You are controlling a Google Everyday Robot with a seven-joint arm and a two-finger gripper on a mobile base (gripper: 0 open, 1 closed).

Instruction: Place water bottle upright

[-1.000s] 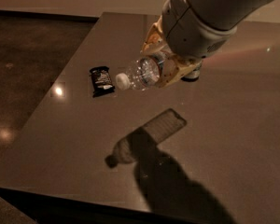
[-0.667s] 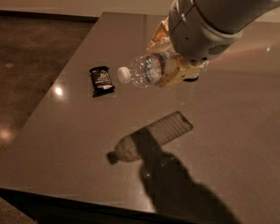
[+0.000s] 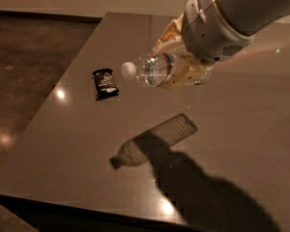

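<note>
The water bottle (image 3: 152,70) is a clear ribbed plastic bottle with a white cap pointing left. It hangs roughly horizontal in the air, well above the grey table (image 3: 241,129). My gripper (image 3: 181,66) is shut on the bottle's label end, with pale yellowish fingers (image 3: 170,33) wrapped above and below it. The large white arm comes in from the upper right. The bottle's shadow falls on the tabletop below it.
A small black snack packet (image 3: 105,84) lies flat on the table left of the bottle. The table's left edge runs diagonally, with dark floor (image 3: 24,71) beyond it. The front edge is near the bottom of the view.
The arm has turned the held bottle a little. Its shadow on the table has slid rightward. The snack packet has stayed put.
</note>
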